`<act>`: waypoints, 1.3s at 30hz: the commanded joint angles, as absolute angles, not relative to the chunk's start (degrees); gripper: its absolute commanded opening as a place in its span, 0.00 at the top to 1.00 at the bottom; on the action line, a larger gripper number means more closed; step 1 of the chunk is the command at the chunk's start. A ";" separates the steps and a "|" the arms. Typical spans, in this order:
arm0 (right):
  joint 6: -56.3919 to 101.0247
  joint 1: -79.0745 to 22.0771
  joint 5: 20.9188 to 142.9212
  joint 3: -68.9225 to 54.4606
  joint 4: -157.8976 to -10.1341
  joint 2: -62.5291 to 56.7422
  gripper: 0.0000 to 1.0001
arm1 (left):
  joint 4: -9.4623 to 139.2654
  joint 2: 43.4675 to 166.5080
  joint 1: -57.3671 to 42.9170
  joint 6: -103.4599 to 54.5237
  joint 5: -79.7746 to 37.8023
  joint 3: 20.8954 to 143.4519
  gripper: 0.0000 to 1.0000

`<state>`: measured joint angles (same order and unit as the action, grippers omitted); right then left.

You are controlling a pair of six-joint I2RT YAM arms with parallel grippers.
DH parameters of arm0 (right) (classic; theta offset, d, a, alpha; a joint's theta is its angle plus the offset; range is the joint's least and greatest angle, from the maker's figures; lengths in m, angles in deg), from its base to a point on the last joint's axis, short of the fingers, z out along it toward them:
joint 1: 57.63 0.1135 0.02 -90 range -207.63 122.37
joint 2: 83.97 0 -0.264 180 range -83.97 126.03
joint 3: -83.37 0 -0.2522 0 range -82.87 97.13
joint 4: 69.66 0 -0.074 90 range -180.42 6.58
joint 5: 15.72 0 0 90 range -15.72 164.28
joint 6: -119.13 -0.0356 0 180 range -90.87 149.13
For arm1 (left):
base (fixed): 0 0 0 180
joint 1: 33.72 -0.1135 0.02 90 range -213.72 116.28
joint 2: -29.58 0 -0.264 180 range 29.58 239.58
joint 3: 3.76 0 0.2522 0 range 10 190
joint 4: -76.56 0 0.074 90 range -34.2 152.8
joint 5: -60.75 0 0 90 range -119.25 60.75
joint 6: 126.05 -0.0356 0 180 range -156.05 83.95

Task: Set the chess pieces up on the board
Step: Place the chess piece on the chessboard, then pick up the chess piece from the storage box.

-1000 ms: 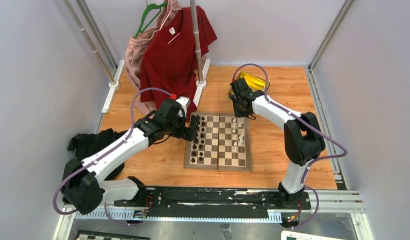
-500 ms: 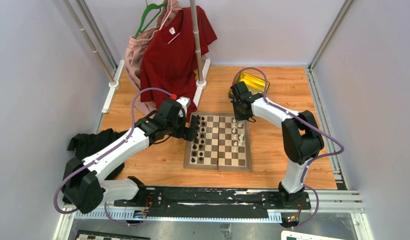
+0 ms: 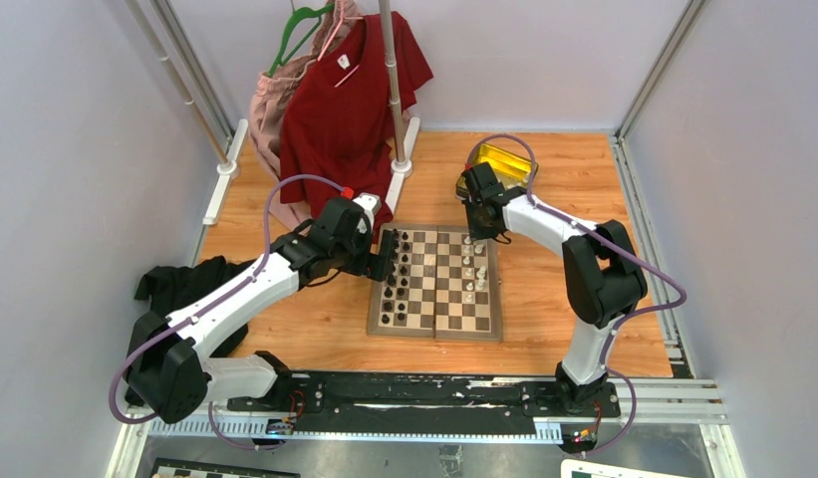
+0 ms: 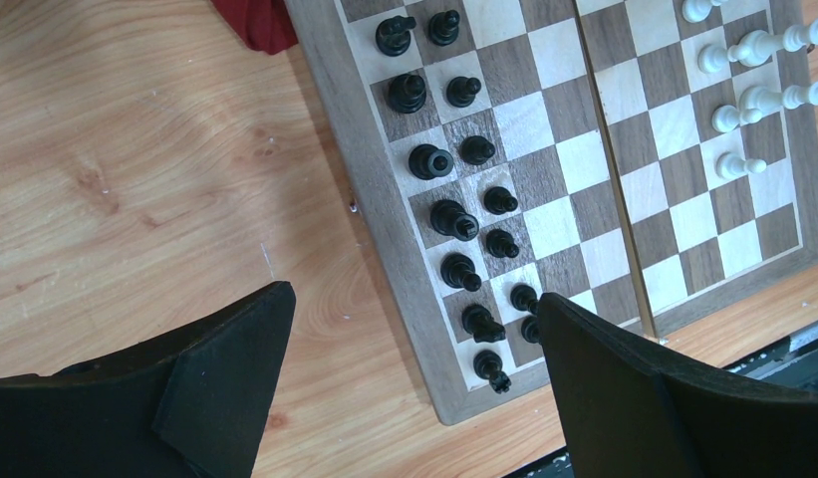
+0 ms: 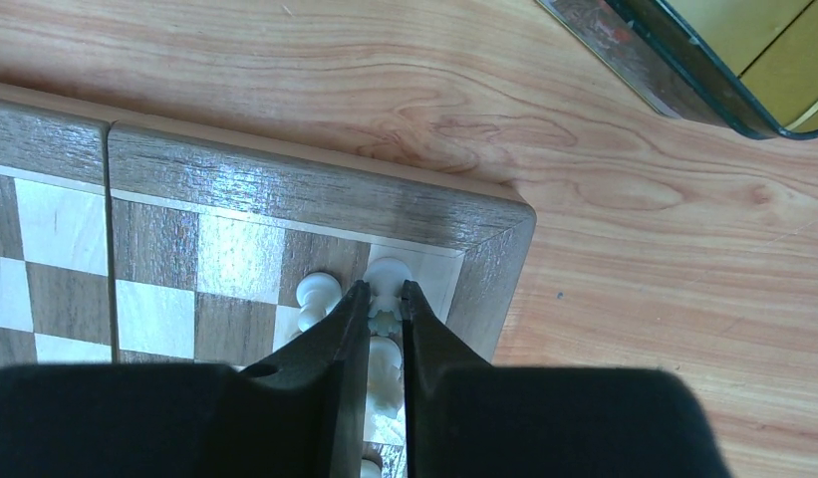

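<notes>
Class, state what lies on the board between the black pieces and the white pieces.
Between black pieces and white pieces: only bare squares and the fold seam, clearest in the left wrist view.

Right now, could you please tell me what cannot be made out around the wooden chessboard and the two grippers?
Right wrist view: the right gripper's black fingers hide part of the cream chess piece they hold.
Shiny gold rectangular tin: cut off at that view's edge, partly under the right arm from above; contents unseen.
Left wrist view: the open left gripper's finger covers some small black chess figures.
</notes>
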<state>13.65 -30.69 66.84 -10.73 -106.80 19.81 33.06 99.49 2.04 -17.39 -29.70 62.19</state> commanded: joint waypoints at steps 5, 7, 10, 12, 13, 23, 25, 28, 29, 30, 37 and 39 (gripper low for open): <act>13.29 -31.43 67.06 -10.28 -109.00 19.84 0.73 | 33.46 99.55 2.05 -17.50 -29.60 63.61 0.02; 13.35 -31.39 66.99 -9.58 -109.45 19.65 0.71 | 33.53 99.66 2.07 -17.55 -29.60 63.62 0.02; 13.40 -31.43 66.77 -8.60 -110.01 19.27 0.70 | 33.69 99.60 2.05 -17.59 -29.60 63.70 0.02; 13.45 -31.42 66.72 -7.86 -110.37 19.05 0.70 | 33.83 99.56 2.05 -17.59 -29.60 63.68 0.02; 13.53 -31.48 66.72 -7.41 -110.56 19.04 0.70 | 33.84 99.62 2.05 -17.65 -28.69 63.69 0.02; 14.37 -31.43 66.68 -1.62 -113.05 19.35 0.68 | 34.13 100.37 2.09 -17.93 -28.72 64.47 0.02; 14.60 -31.51 66.19 0.09 -113.20 19.67 0.68 | 34.12 100.69 2.07 -17.94 -28.71 64.70 0.02; 14.55 -32.50 65.68 3.94 -113.67 21.52 0.68 | 34.09 101.36 2.05 -18.10 -28.56 65.29 0.02; 14.44 -33.06 65.62 5.47 -113.88 22.33 0.68 | 34.07 101.59 2.08 -18.12 -28.50 65.55 0.02; 14.33 -33.77 65.73 7.07 -113.99 23.47 0.68 | 33.93 102.00 2.12 -18.18 -28.55 65.74 0.02; 14.62 -38.26 64.51 21.97 -115.60 33.30 0.67 | 33.20 103.65 2.09 -18.64 -29.16 67.08 0.02; 14.18 -39.43 64.46 27.88 -118.27 37.58 0.66 | 33.18 104.45 2.09 -18.81 -29.16 67.66 0.02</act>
